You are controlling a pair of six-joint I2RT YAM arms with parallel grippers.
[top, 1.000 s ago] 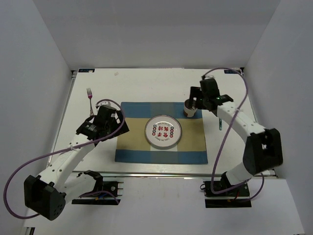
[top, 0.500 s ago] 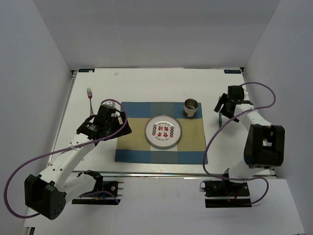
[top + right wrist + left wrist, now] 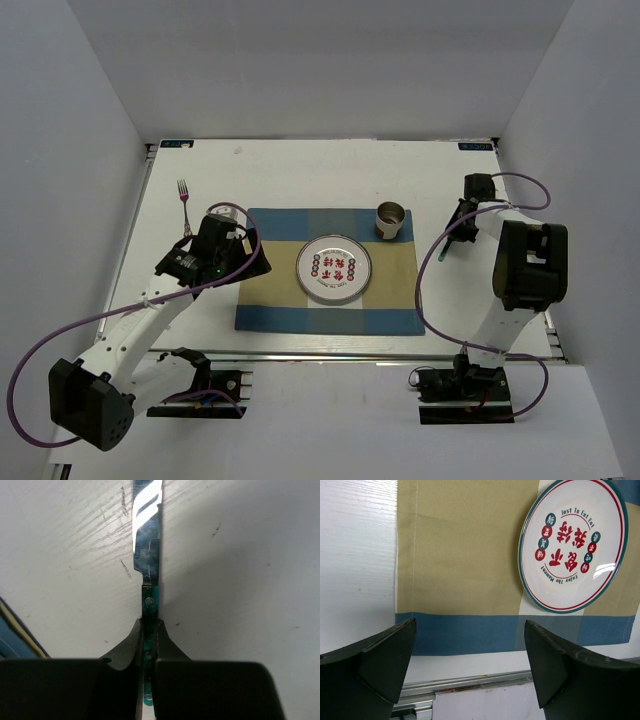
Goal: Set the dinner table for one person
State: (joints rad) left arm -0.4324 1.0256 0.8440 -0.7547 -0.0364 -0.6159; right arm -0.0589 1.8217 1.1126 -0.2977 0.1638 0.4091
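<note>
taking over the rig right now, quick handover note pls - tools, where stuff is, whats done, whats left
left tool: open, empty, over the placemat, near its left edge.
right tool: shut on the knife by its green handle, low over the dinner table, right of the placemat.
plate centred on the placemat, cup at its far right corner, fork on the table beyond its far left corner.
Done: placemat, plate, cup.
Left: probably knife to the plate's right, fork to its left.

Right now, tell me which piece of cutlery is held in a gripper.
The green-handled knife, right of the placemat: the right gripper is shut on its handle. The fork lies free, left of the placemat.
</note>
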